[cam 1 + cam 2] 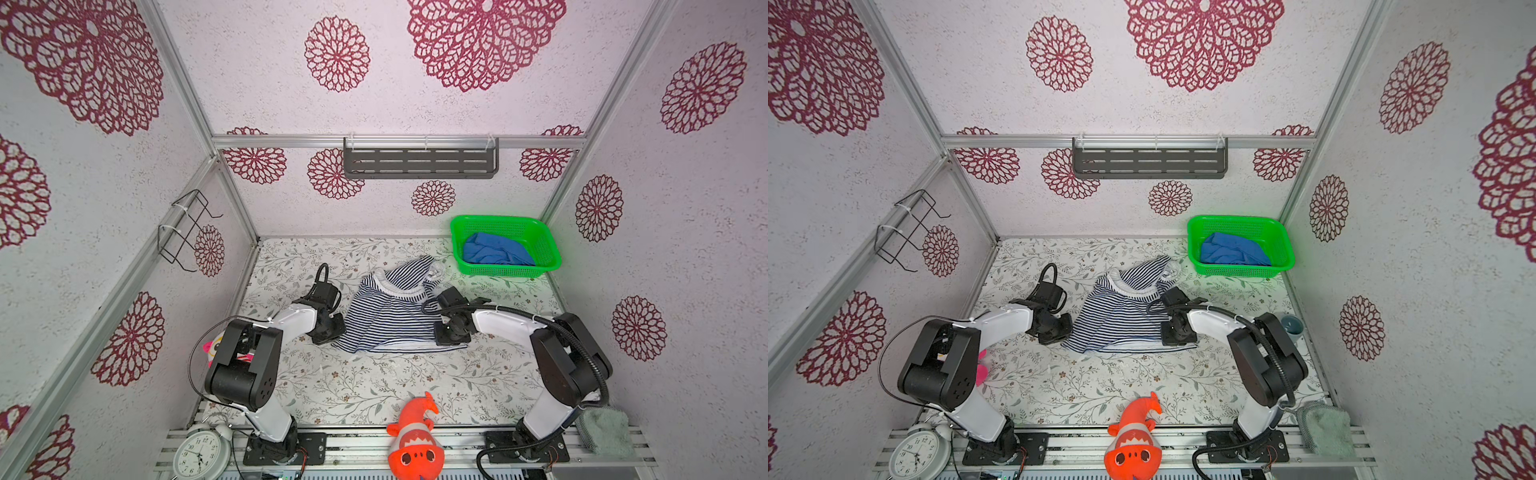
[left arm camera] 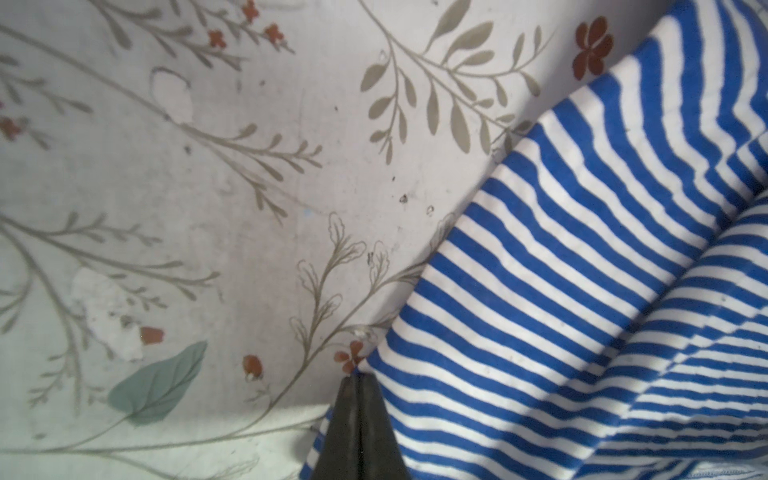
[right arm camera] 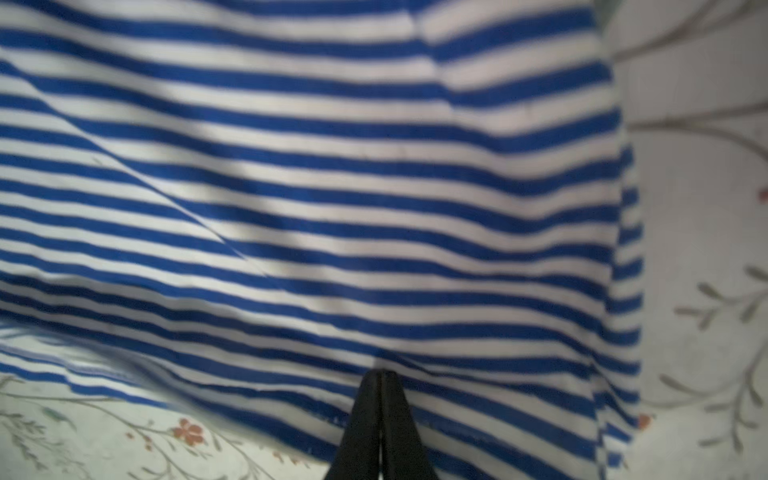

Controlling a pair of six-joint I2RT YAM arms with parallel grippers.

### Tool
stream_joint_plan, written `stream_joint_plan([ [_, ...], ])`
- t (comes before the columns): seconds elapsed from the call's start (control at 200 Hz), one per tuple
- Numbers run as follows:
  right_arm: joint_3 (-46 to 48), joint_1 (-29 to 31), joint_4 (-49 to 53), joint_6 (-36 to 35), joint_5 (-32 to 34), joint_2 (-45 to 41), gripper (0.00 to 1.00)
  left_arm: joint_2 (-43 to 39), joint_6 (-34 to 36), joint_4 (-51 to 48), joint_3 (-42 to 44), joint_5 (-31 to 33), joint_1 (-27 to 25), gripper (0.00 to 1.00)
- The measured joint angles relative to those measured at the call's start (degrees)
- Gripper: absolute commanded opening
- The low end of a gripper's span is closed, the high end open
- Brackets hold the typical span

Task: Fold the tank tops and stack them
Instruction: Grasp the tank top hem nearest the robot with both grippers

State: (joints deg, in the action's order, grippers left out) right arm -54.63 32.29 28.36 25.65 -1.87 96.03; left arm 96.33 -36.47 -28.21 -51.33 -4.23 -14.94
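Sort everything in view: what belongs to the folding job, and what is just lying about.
Job: striped tank top; blue tank top, in the green basket.
Lying about: orange fish toy; alarm clock; grey-green towel; pink toy; cup.

I see 3 white textured walls (image 1: 415, 104) with dark red flower medallions, joined by aluminium rails (image 1: 395, 141). 1 dark slotted shelf (image 1: 419, 163) hangs on the back wall, 1 black wire rack (image 1: 185, 226) on the left wall. Desk (image 1: 374, 386) has a leaf-and-flower print cover. Light is bright and even.
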Motion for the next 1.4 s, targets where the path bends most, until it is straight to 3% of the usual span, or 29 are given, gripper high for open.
stream_joint_plan([
  [0.18, 6.6, -1.7, 2.2, 0.9, 2.0, -6.5, 0.11, -0.3, -0.7, 1.8, 0.9, -0.2, 0.1, 0.00],
  [0.39, 8.7, -9.7, 5.2, 1.4, 2.1, -12.6, 0.23, -0.9, -1.0, 2.8, 1.4, -0.2, 0.1, 0.01],
  [0.631, 7.4, -19.6, 4.7, 1.4, -2.0, -17.7, 0.30, -4.2, -0.8, -0.1, 1.8, 0.3, 0.1, 0.38],
  [0.826, 9.0, -21.4, -0.7, 4.6, -8.3, -15.5, 0.36, -5.1, -0.4, -1.1, 1.4, 0.1, 0.3, 0.48],
  [1.176, 13.7, -21.4, -8.1, 8.7, -14.6, -13.2, 0.39, -3.8, -0.6, -0.6, 2.6, -1.3, 0.7, 0.48],
  [1.401, 16.2, -21.1, -11.0, 10.4, -15.9, -12.7, 0.39, -3.1, -2.0, 3.5, 3.6, -4.0, 0.7, 0.35],
])
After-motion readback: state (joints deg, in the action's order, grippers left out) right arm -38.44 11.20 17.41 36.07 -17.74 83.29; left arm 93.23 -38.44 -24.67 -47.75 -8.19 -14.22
